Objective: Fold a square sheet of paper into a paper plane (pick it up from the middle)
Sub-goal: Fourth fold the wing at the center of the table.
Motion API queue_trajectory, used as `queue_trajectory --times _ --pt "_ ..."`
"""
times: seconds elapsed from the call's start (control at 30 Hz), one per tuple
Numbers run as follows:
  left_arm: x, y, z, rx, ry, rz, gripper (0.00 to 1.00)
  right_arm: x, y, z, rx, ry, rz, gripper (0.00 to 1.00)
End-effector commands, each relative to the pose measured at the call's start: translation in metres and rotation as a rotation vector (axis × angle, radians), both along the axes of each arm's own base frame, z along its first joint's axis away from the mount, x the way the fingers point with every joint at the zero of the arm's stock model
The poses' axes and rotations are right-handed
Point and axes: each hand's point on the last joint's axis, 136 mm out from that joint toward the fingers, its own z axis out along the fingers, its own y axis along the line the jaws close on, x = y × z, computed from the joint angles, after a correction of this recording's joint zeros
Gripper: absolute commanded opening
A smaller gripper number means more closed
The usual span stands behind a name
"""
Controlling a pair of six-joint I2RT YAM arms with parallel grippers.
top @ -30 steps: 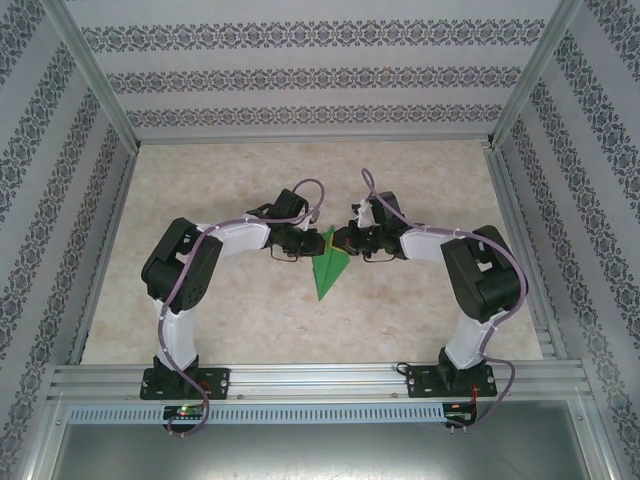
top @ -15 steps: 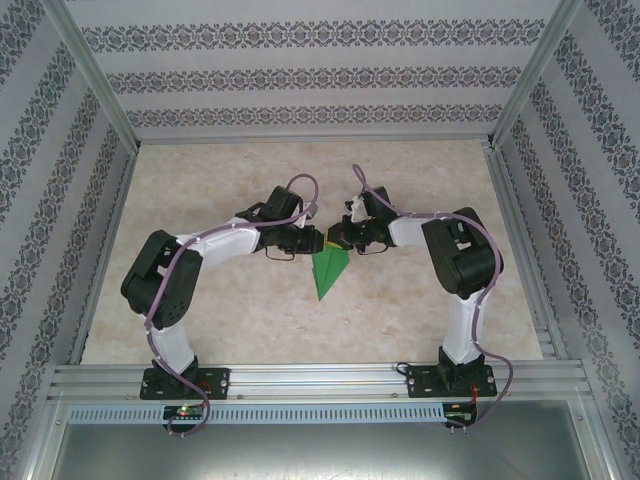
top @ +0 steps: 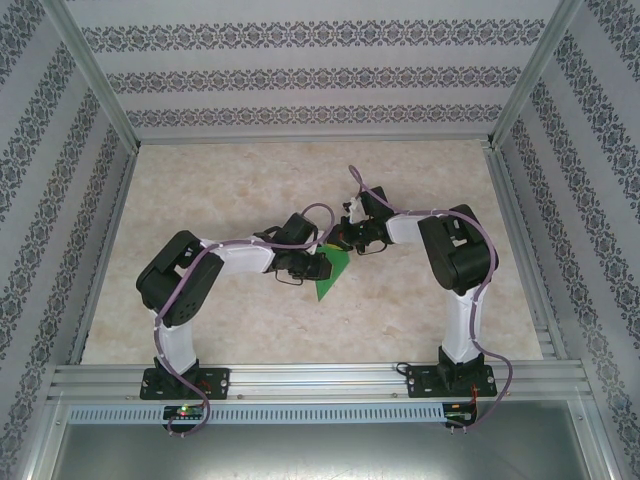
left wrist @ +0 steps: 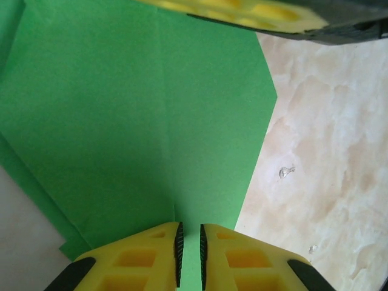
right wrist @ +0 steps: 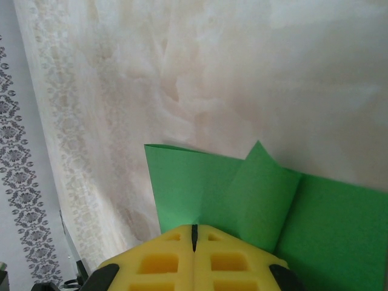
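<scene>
The green paper (top: 330, 275) lies at the centre of the top view, a partly folded wedge with its tip pointing toward the bottom of the frame, between my 2 arms on the marble-patterned table (top: 230, 190).

In the left wrist view the paper covers the upper left of the frame, with 1 lengthwise crease running down to the left gripper (left wrist: 188, 242) at the bottom edge. Its yellow fingers are nearly closed, with the green paper showing beneath the gap between their pads. In the right wrist view the right gripper (right wrist: 194, 233), at the bottom centre, is pressed fully together. The paper's edge runs in under its tips, so I judge it is clamped on the paper. A small folded flap stands up just to the right of it.

As I read it, the job is about midway. The paper is on the table, the centre crease is in and the nose folds look made. The shape is broad, not yet a slim dart, so the wing folds and the final flattening remain.
</scene>
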Motion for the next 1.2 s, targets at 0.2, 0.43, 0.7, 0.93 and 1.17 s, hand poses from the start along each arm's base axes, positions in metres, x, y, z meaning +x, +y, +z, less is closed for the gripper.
queue_trajectory --times 0.2,0.43,0.7,0.93,1.17 --pt "-0.015 0.011 -0.023 0.062 0.015 -0.033 0.19 0.012 -0.014 -0.012 -0.03 -0.006 -0.015 0.03" --pt "-0.035 0.025 -0.039 0.103 0.059 -0.066 0.18 0.027 -0.023 -0.01 -0.042 -0.035 -0.044 0.03" --pt "-0.053 0.033 -0.041 0.115 0.088 -0.093 0.18 0.039 -0.032 -0.021 -0.134 -0.03 -0.043 0.02" --pt "-0.072 0.03 -0.031 0.088 0.118 -0.136 0.18 0.049 -0.039 -0.027 -0.152 -0.036 -0.059 0.02" --pt "-0.081 0.025 -0.017 0.049 0.119 -0.149 0.19 0.05 -0.039 -0.032 -0.147 -0.029 -0.058 0.02"
